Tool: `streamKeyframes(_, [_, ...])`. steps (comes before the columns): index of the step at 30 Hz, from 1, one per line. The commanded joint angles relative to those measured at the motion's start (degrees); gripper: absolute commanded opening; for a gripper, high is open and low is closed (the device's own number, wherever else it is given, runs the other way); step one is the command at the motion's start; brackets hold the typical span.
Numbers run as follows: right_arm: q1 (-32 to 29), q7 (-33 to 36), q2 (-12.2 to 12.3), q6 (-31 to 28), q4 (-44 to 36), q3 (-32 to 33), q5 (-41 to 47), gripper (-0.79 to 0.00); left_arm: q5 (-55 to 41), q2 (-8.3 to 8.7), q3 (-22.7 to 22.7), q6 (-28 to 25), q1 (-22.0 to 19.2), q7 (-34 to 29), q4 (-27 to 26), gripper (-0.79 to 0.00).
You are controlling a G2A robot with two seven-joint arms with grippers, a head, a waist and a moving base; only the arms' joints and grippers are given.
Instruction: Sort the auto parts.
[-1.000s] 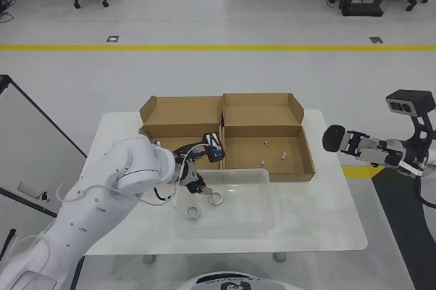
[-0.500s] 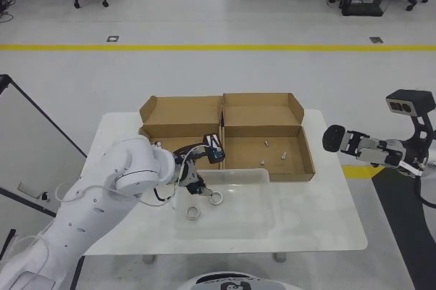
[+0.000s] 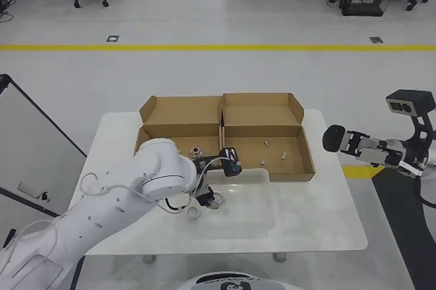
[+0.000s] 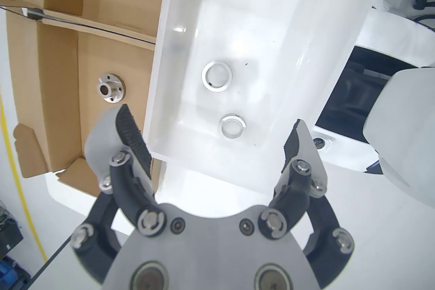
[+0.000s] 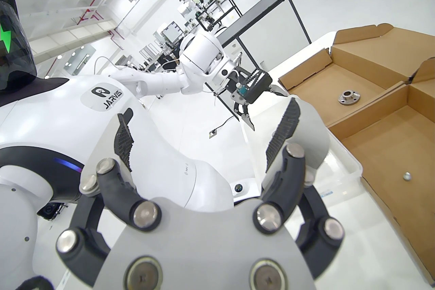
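Observation:
Two metal rings [image 4: 216, 75] [image 4: 231, 125] lie in the clear plastic bin [image 4: 272, 33]; from above they are the rings [image 3: 215, 199] [image 3: 193, 213] at the left end of the bin [image 3: 247, 214]. My left gripper [image 4: 210, 121] hangs open and empty over that end, shown from above as the left gripper [image 3: 209, 194]. A metal flange [image 3: 196, 151] [image 4: 111, 88] [image 5: 348, 97] sits in the left cardboard box [image 3: 167, 138]. Small screws [image 3: 283, 154] lie in the right box [image 3: 290, 163]. My right gripper [image 5: 207, 114] is open and empty, off the table's right edge [image 3: 334, 138].
Both cardboard boxes stand side by side at the back of the white table [image 3: 327, 217], lids folded back. The bin sits just in front of them. A dark-framed panel [image 3: 15, 138] stands left of the table.
My left arm has swung to the right, its wrist now over the bin's back-left corner. The flange in the left box has come into view. The right arm has not moved.

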Motion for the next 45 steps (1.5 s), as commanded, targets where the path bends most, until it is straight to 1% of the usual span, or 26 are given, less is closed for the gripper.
streamKeyframes(1, [0.0,0.0,0.0,0.0,0.0,0.0,0.0,0.000,-0.1,-0.86,3.0,1.3,-2.1,0.0,1.4,0.000])
streamKeyframes(6, [0.0,0.0,0.0,0.0,0.0,0.0,0.0,0.000,-0.6,-2.77,9.0,1.0,-6.2,0.0,3.9,0.000])
streamKeyframes(9, [0.0,0.0,0.0,0.0,0.0,0.0,0.0,0.000,1.1,-3.53,11.9,1.1,-7.9,0.0,5.2,0.000])
streamKeyframes(13, [0.0,0.0,0.0,0.0,0.0,0.0,0.0,0.000,1.4,-4.16,14.5,0.3,-9.2,0.0,6.5,-0.215])
streamKeyframes(14, [0.0,0.0,0.0,0.0,0.0,0.0,0.0,0.000,1.7,-4.30,15.2,0.0,-9.5,0.0,6.6,-0.259])
streamKeyframes(16, [0.0,0.0,0.0,0.0,0.0,0.0,0.0,0.000,1.9,-4.43,16.4,-0.5,-10.0,0.0,7.0,-0.274])
streamKeyframes(18, [0.0,0.0,0.0,0.0,0.0,0.0,0.0,0.000,2.2,-4.48,17.6,-0.7,-10.5,0.0,7.3,-0.256])
streamKeyframes(19, [0.0,0.0,0.0,0.0,0.0,0.0,0.0,0.000,2.5,-4.49,18.3,-0.7,-10.8,0.0,7.3,-0.262])
streamKeyframes(21, [0.0,0.0,0.0,0.0,0.0,0.0,0.0,0.000,2.5,-4.46,19.5,-0.7,-11.5,0.0,7.7,-0.308])
streamKeyframes(22, [0.0,0.0,0.0,0.0,0.0,0.0,0.0,0.000,2.5,-4.45,19.9,-0.7,-11.7,0.0,7.7,-0.308])
streamKeyframes(24, [0.0,0.0,0.0,0.0,0.0,0.0,0.0,0.000,2.3,-4.40,21.0,-0.9,-12.5,0.3,8.0,-0.351])
streamKeyframes(28, [0.0,0.0,0.0,0.0,0.0,0.0,0.0,0.000,2.0,-4.45,23.2,-2.3,-13.9,1.7,9.5,-0.329])
streamKeyframes(30, [0.0,0.0,0.0,0.0,0.0,0.0,0.0,0.000,1.9,-4.57,23.9,-3.0,-14.4,2.3,10.5,-0.345])
streamKeyframes(34, [0.0,0.0,0.0,0.0,0.0,0.0,0.0,0.000,1.6,-5.40,25.2,-4.0,-15.2,3.4,13.0,-0.351])
streamKeyframes(36, [0.0,0.0,0.0,0.0,0.0,0.0,0.0,0.000,1.3,-5.87,25.8,-4.5,-15.4,3.8,14.1,-0.385])
streamKeyframes(40, [0.0,0.0,0.0,0.0,0.0,0.0,0.0,0.000,1.2,-7.50,27.9,-4.6,-16.2,4.0,17.0,-0.403])
streamKeyframes(45, [0.0,0.0,0.0,0.0,0.0,0.0,0.0,0.000,0.7,-9.16,28.6,-5.3,-16.4,4.6,19.7,-0.413])
